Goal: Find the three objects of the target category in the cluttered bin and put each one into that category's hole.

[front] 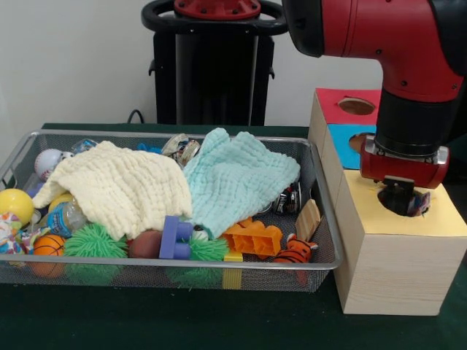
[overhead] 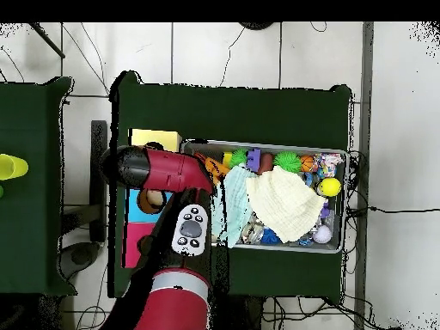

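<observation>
Hole [front: 400, 206]: cut in the yellow paper top of the pale wooden box [front: 387, 266], at the box's near end in the front view; mostly covered by the hand.
Hand [front: 403, 202]: lowered onto the hole, its dark tip at or inside the opening. A bit of multicoloured material shows at the tip's right edge; it is too small to identify. Whether the fingers are apart or together cannot be told.
Arm pose: the red upper link runs horizontally along the top of the front view; the black wrist section drops straight down to the red end housing above the hole. In the overhead view the arm covers most of the box.
Polka-dot cloths: none can be made out in the bin in either view.
Bin [front: 317, 182]: silver wire mesh, on the green table [front: 219, 321], just beside the box.
Bin contents: cream cloth [front: 120, 186] draped over the left half; mint-green cloth [front: 237, 179] beside it, edges touching; orange block [front: 254, 237], purple block [front: 174, 239], green spiky ball [front: 93, 240] and yellow ball [front: 14, 205] along the near side and left end.
Other holes: red-topped [front: 356, 106] and blue-topped [front: 359, 140], behind the yellow top.
</observation>
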`<state>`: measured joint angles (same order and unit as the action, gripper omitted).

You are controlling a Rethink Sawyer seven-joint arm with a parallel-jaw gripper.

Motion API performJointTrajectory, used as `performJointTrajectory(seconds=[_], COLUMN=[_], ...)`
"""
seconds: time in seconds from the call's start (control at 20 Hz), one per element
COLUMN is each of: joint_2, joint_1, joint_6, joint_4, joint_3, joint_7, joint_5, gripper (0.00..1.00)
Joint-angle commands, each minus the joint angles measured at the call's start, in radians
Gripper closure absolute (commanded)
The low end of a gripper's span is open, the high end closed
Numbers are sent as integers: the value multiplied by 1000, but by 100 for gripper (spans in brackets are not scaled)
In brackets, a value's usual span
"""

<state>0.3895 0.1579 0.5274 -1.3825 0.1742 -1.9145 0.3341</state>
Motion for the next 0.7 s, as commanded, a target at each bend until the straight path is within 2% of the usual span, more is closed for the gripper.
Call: performJointTrajectory(seconds=[0.05, 0.2, 0.4, 0.7], joint_2=[-77, -73, -17, 195], joint_1=[-28, -31, -63, -100], joint_6=[47, 57, 38, 83], joint_4=[-28, -24, -68, -153], joint_3=[-95, -97, -148, -202], joint_7=[-106, -102, -67, -47], joint_5=[-20, -19, -5, 31], gripper=[100, 100, 100, 100])
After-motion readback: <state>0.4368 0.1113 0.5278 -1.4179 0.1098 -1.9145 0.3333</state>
